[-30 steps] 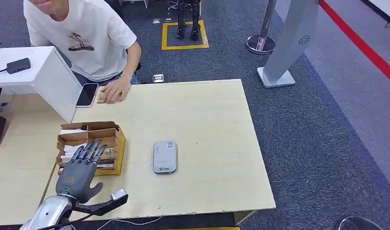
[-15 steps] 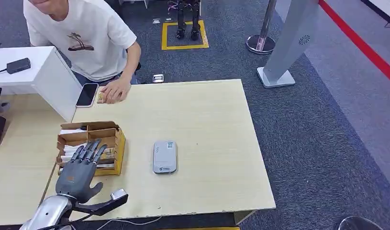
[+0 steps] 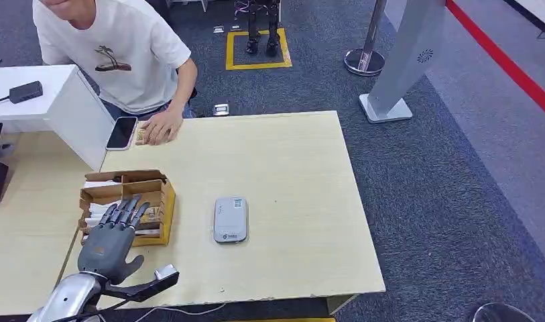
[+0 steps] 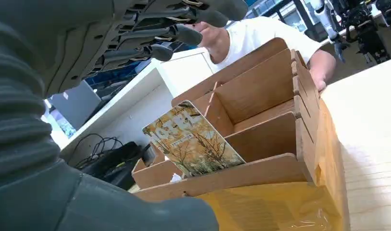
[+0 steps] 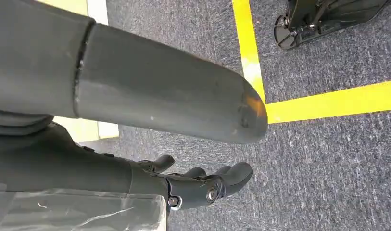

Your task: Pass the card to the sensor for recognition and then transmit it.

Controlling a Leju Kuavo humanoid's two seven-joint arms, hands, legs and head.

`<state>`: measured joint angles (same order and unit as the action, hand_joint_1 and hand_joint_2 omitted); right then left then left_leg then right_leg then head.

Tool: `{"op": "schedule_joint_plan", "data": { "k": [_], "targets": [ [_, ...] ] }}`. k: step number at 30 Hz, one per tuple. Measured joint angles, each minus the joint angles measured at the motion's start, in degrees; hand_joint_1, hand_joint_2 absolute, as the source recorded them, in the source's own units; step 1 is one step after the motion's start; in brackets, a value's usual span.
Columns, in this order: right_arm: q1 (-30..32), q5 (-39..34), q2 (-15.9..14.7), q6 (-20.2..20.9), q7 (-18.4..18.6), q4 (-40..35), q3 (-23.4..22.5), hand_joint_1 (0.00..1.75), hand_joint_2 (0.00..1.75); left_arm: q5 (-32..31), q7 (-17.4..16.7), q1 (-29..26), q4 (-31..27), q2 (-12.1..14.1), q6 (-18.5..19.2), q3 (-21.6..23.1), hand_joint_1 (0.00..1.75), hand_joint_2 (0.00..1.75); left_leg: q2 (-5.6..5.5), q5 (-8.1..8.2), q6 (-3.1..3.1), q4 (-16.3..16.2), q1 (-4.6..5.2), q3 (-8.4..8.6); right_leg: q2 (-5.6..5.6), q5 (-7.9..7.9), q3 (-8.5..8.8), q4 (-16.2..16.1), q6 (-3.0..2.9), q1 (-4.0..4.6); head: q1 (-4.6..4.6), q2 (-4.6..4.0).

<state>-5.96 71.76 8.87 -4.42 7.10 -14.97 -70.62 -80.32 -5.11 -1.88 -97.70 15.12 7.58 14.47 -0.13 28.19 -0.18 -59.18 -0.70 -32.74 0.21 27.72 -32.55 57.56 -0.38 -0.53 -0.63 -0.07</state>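
Head view: left hand (image 3: 107, 243) hovers open and empty at 6 o'clock of the box (image 3: 163, 204), where the card (image 4: 191, 139) leans. Better to pinch its raised edge. Right hand (image 5: 203, 185) hangs loosely open.

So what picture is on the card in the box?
Golden autumn trees on the card, clearest in the left wrist view.

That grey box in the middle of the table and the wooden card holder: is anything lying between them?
No. In the head view, only bare tabletop lies between the grey sensor and the wooden card box.
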Motion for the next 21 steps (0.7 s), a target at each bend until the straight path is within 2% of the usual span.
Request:
{"op": "schedule_joint_plan", "data": {
  "k": [21],
  "targets": [
    [0.0, 0.0, 0.0, 0.0, 0.0, 0.0, 0.0, 0.00, 0.00, 0.0, 0.0, 0.0, 0.0, 0.0, 0.0, 0.0, 0.00, 1.75, 0.00, 0.00, 0.00, 0.0, 0.00, 0.00, 0.00, 0.00, 0.00, 0.0, 0.00, 0.00, 0.00, 0.00]
  ]
}}
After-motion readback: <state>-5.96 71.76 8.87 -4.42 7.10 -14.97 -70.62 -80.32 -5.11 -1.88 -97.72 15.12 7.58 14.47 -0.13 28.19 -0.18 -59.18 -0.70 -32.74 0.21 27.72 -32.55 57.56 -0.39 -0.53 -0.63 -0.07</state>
